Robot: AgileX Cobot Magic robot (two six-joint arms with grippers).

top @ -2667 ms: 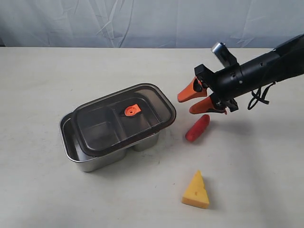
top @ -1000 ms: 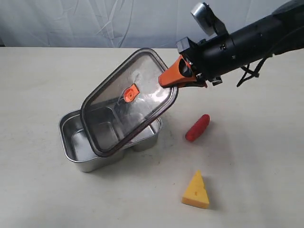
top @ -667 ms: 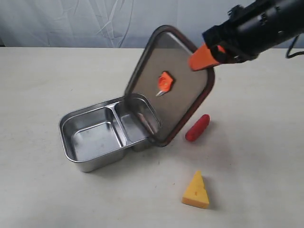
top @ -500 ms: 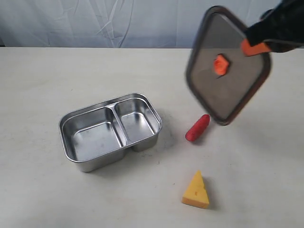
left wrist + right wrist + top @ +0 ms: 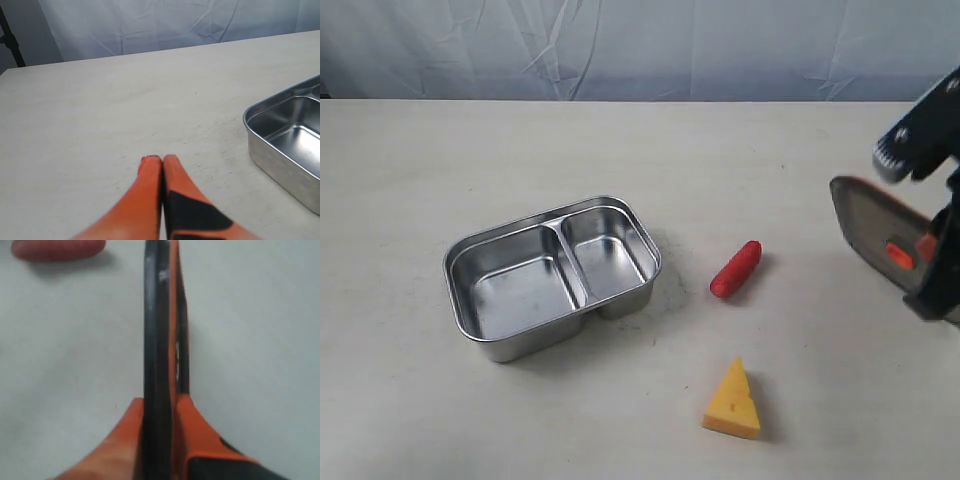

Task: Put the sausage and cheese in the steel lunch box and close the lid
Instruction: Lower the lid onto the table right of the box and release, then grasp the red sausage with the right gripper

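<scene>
The steel lunch box (image 5: pixel 552 275) stands uncovered on the table, both compartments bare; its corner (image 5: pixel 285 145) shows in the left wrist view. To its right lies the red sausage (image 5: pixel 736 269), also visible as a red sausage (image 5: pixel 57 249) in the right wrist view. The yellow cheese (image 5: pixel 733 401) sits nearer the front. At the far right my right gripper (image 5: pixel 926 250) is shut on the dark lid (image 5: pixel 878 232), held tilted near the table; the lid (image 5: pixel 159 330) runs edge-on between the orange fingers of my right gripper (image 5: pixel 159 407). My left gripper (image 5: pixel 159 160) is shut and holds nothing, left of the box.
A pale wrinkled cloth backdrop (image 5: pixel 620 45) hangs behind the table's far edge. A dark stand leg (image 5: pixel 11 37) shows at the table's corner in the left wrist view.
My right gripper took hold of the lid, lifted it off the lunch box and carried it right and down toward the table. The box now stands uncovered. Sausage and cheese have not moved.
</scene>
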